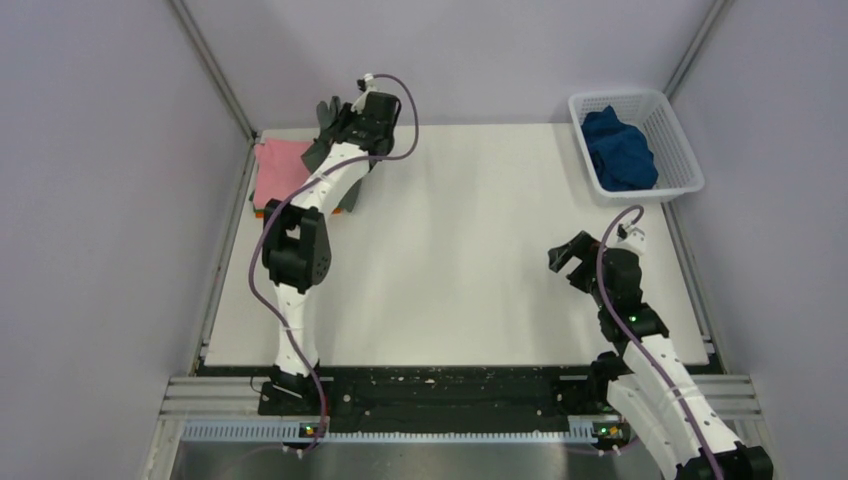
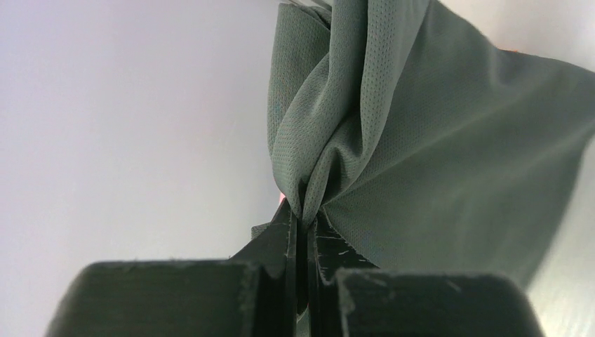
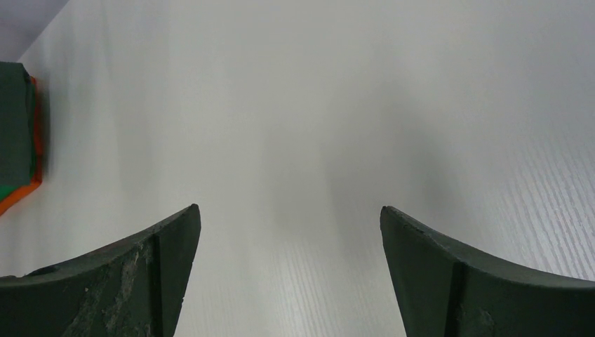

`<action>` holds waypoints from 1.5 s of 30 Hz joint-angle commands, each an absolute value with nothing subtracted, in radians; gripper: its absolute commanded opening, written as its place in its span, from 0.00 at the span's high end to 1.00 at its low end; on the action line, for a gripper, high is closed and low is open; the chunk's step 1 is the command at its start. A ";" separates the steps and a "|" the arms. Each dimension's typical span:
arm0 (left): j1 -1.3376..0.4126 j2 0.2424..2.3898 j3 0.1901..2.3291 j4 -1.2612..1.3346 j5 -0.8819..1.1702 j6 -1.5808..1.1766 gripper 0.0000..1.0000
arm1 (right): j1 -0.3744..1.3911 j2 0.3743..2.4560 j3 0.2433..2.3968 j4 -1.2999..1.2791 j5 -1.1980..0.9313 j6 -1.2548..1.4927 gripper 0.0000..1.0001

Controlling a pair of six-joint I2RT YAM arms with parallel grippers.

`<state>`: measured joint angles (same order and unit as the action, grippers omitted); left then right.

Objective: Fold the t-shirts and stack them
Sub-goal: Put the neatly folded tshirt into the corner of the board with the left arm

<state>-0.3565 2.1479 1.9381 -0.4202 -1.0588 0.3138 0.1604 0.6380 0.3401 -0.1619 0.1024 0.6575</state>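
— Where do we begin?

— At the left pincer (image 2: 303,217). We see its two fingers pressed almost flat together, with a bunched fold of the dark grey t-shirt (image 2: 435,140) nipped in the thin slit between them.

— And the cloth past the tips?

— It twists into a tight rope right at the fingertips. Then it fans out wide, upward and off to the right in the wrist view (close up, the weave shows fine dots).

— What lies around that pincer?

— From overhead we find it at the far left corner of the table (image 1: 470,250), with the grey cloth trailing from it. Just beside it, toward the left wall, the pink t-shirt (image 1: 280,165) lies flat on top of a folded pile.

— Does the grey one touch the pink one?

— We cannot tell. The two overlap in the overhead view, and we can say no more than that.

— Now the other side.

— The right pincer (image 3: 289,217) stands spread wide with nothing between its fingers, and only bare table shows beneath it. Well ahead of it, off to the left in its wrist view, we see the edge of the pile. The orange t-shirt (image 3: 24,189) shows there as a bright strip under a darker layer.

— And further out?

— Beyond the right pincer, toward the far right corner, the dark blue t-shirt (image 1: 618,148) lies crumpled inside a white mesh basket (image 1: 675,135), well apart from the fingers.
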 commanded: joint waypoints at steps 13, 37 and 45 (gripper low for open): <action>-0.314 2.043 2.063 -0.399 -1.023 0.372 1.00 | 0.155 0.648 0.371 -0.126 0.096 0.647 0.04; -0.275 1.971 2.086 -0.578 -0.898 0.178 1.00 | 0.154 0.660 0.385 -0.149 0.119 0.630 0.04; -0.185 2.017 2.025 -0.565 -0.835 0.139 1.00 | 0.155 0.668 0.393 -0.156 0.133 0.624 0.04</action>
